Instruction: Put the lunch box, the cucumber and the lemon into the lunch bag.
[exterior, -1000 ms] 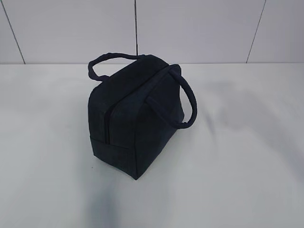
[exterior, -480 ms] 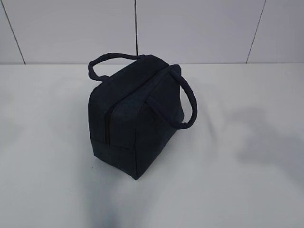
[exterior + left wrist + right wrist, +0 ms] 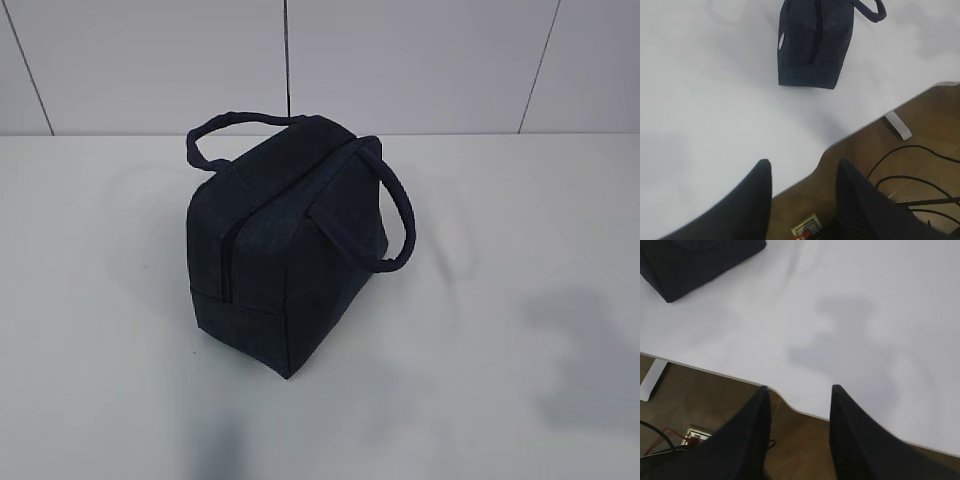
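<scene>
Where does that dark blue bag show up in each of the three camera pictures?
Exterior view: the lunch bag stands near the middle, on the white table.
Left wrist view: at the top, right of centre, far beyond the fingers.
Right wrist view: only one corner, top left.
Shared landmark: the white table; its front edge shows in both wrist views.

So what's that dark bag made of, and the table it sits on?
The lunch bag looks like dark navy woven fabric, matte: its sides sag softly, a seam runs along its base, and its loop handles look like padded cloth tubes. The table appears to be a smooth white board, probably laminate, with a faint sheen; its thin, cleanly cut edge shows in the wrist views.
</scene>
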